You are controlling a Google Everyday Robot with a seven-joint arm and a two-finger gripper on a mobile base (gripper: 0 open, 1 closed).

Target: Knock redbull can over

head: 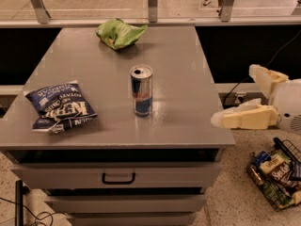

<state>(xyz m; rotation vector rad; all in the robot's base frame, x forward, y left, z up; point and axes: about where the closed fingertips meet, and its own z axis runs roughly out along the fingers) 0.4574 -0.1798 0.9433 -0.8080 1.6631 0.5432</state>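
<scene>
The redbull can [141,90] stands upright near the middle of the grey cabinet top [178,79]. It is slim, blue and silver with a red logo, and has a dark opening in its silver top. My gripper [233,96] is off the right side of the cabinet, higher than its top and well to the right of the can. Its cream fingers [244,117] are spread apart and hold nothing. One fingertip reaches just to the cabinet's front right corner.
A dark blue chip bag [59,108] lies at the front left of the top. A crumpled green bag [119,33] lies at the back. A wire basket of snacks [276,177] sits on the floor at the right. Drawers [117,178] face front. A railing runs behind.
</scene>
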